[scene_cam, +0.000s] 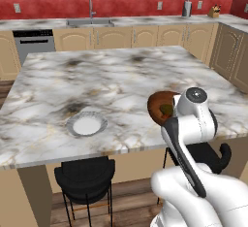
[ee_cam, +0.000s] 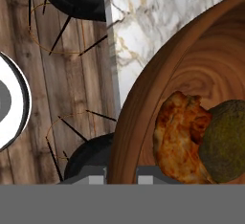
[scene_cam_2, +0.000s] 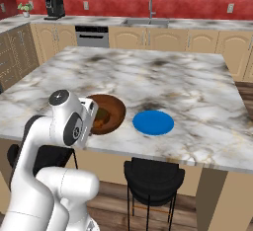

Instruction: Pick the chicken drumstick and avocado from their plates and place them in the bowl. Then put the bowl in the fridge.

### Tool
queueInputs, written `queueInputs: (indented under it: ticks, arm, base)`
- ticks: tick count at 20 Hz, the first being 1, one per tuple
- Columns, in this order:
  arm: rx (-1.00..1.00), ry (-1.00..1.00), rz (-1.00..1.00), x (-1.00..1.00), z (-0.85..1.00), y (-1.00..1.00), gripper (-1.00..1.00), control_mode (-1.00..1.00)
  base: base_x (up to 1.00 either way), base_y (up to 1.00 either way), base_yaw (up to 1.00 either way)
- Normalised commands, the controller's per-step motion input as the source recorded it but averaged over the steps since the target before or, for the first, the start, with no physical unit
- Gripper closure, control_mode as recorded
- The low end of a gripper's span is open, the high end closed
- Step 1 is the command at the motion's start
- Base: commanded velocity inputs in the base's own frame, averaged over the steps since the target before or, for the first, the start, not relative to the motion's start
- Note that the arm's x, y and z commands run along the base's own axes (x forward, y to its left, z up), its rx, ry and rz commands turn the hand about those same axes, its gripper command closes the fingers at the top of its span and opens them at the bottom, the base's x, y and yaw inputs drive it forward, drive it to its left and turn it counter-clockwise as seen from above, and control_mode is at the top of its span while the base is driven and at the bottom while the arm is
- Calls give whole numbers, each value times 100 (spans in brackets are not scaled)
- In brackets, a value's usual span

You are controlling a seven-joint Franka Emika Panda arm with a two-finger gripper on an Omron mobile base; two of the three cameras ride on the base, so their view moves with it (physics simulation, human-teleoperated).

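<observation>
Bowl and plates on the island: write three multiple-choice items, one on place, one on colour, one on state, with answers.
1. Where is the chicken drumstick?
A. white plate
B. in the bowl
C. on the floor

2. What colour is the plate right of the bowl?
A. blue
B. yellow
C. green

3. How is the gripper?
A. wide open
B. shut on the bowl's rim
C. holding the avocado

Answers: 1 B, it lies beside the avocado inside the bowl. 2 A, bright blue in the right base view. 3 B, the fingertips straddle the rim in the hand view.
</observation>
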Motion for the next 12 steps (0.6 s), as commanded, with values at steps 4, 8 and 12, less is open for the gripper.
queueInputs:
  ticks: [4,8,12]
  arm:
    - [0,0,0,0,0,0,100,100]
    - [0,0,0,0,0,0,100,100]
    - [0,0,0,0,0,0,100,100]
  base:
    - [-51,0,5]
    - [-74,0,12]
    - [-55,2,14]
